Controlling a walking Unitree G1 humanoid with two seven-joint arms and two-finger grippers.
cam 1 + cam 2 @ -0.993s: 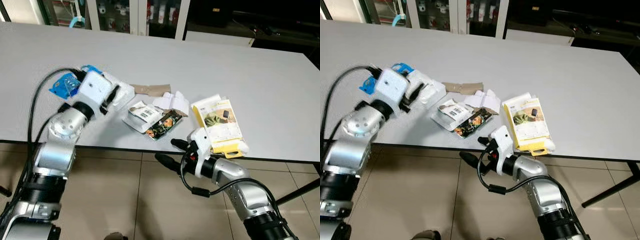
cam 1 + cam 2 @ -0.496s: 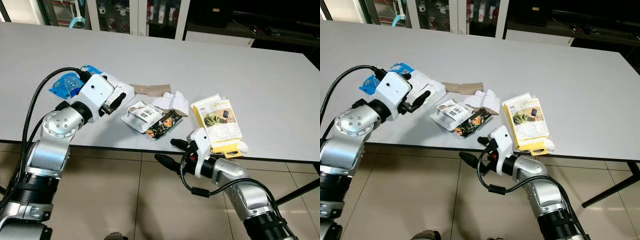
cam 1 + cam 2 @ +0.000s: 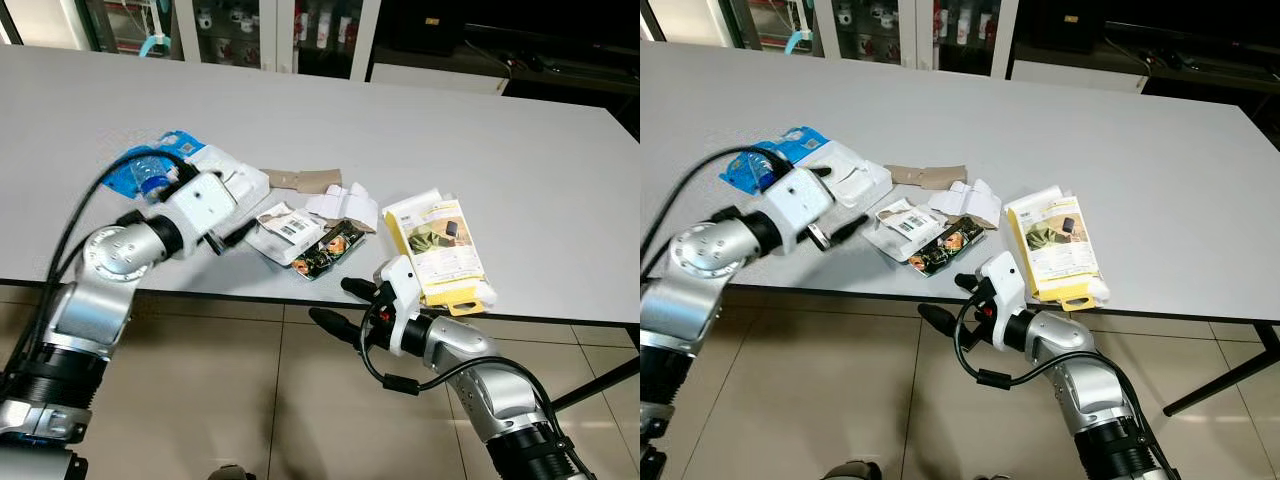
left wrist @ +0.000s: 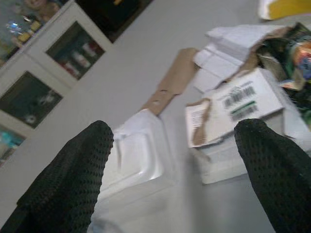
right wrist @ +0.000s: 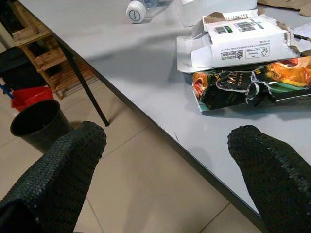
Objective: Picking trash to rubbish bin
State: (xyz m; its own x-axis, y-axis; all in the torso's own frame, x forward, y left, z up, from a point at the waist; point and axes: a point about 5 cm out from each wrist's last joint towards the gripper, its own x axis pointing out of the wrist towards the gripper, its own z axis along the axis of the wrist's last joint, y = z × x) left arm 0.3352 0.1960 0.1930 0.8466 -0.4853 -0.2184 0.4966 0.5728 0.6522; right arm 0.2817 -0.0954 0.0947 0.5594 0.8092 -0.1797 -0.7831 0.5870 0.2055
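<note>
- Grey laminate tabletop [image 3: 520, 150] runs across the upper frame, with a scatter of trash sitting left of centre near its front edge.
- The left tool [image 3: 232, 236] is over that front edge at centre left, its two black fingers spread wide with nothing between them, tips just beside the white moulded plastic tray [image 3: 235, 185].
- In the left wrist view, that tray [image 4: 138, 155] lies between the two fingers [image 4: 73, 179], and the torn white cardboard box with a barcode label [image 4: 233, 104] sits just beside it.
- Up and left of the tray, there's a blue plastic wrapper [image 3: 150, 165] with a clear bottle lying on it.
- A flat brown cardboard strip [image 3: 305, 180] lies behind the white box [image 3: 285, 228], touching crumpled white paper [image 3: 345, 203].
- The dark, glossy snack packet with a green and orange print [image 3: 328, 250] rests against the box's near side, close to the edge.
- Further right, well apart from the left tool, a yellow and white printed carton [image 3: 440, 250] overhangs the edge a little.
- The right tool [image 3: 335, 305] hangs just off the edge at lower centre, over the beige tiled floor [image 3: 250, 400], fingers apart and holding nothing.
- Through the right wrist view, a black round rubbish bin [image 5: 36, 124] stands on the floor under the tabletop, beside a red container [image 5: 29, 97] and a wooden rack.
</note>
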